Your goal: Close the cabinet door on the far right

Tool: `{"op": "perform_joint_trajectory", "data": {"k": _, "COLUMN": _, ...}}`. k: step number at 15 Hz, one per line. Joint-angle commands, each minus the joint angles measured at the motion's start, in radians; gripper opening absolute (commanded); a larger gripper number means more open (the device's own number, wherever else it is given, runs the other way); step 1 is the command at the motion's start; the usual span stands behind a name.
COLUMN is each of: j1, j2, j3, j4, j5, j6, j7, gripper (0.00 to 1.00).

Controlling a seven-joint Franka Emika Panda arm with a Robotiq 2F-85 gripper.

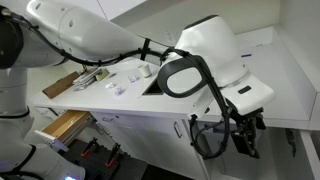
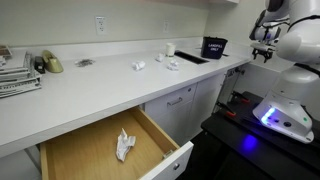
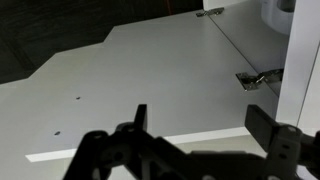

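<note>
Clearly, one black two-finger gripper [image 3: 200,120] hangs with its jaws wide apart in front of the flat white cabinet door [image 3: 150,70].

In the wrist view, the door panel fills the picture behind the two dark fingers [image 3: 140,115]. It stands open, with its inner face showing; I cannot tell if a finger touches it. This face has two small holes [image 3: 78,99], and two metal hinges [image 3: 258,79] sit along its far edge. In an exterior view, one light wooden pull-out drawer [image 2: 90,155] stands open nearest, with one crumpled white scrap [image 2: 124,145] inside; behind it lies the long white countertop [image 2: 100,85].
</note>
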Motion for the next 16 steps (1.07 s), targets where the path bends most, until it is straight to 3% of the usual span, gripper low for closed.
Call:
{"op": "perform_joint_trajectory", "data": {"k": 1, "j1": -0.004, "j2": -0.001, "j3": 0.006, "j4": 0.003, "j5": -0.007, "j6": -0.002, "j7": 0.006, "gripper": 1.0}}
{"op": "perform_joint_trajectory", "data": {"k": 2, "j1": -0.003, "j2": -0.003, "j3": 0.006, "j4": 0.003, "j5": -0.007, "j6": -0.002, "j7": 0.006, "gripper": 1.0}}
{"op": "perform_joint_trajectory", "data": {"k": 6, "j1": -0.025, "j2": 0.062, "j3": 0.001, "j4": 0.029, "j5": 0.019, "j6": 0.207, "j7": 0.035, "gripper": 1.0}}
{"op": "perform_joint_trajectory", "data": {"k": 9, "j1": -0.061, "j2": 0.132, "j3": -0.011, "j4": 0.093, "j5": 0.018, "j6": 0.229, "j7": 0.057, "gripper": 1.0}}
{"op": "perform_joint_trajectory", "data": {"k": 10, "j1": -0.072, "j2": 0.155, "j3": -0.015, "j4": 0.119, "j5": 0.016, "j6": 0.214, "j7": 0.067, "gripper": 0.75}}
{"op": "perform_joint_trajectory", "data": {"k": 11, "j1": -0.084, "j2": 0.183, "j3": -0.02, "j4": 0.154, "j5": 0.014, "j6": 0.199, "j7": 0.08, "gripper": 0.74}}
{"op": "perform_joint_trajectory", "data": {"k": 16, "j1": -0.15, "j2": 0.302, "j3": -0.034, "j4": 0.357, "j5": -0.021, "j6": 0.095, "j7": 0.108, "gripper": 0.35}}
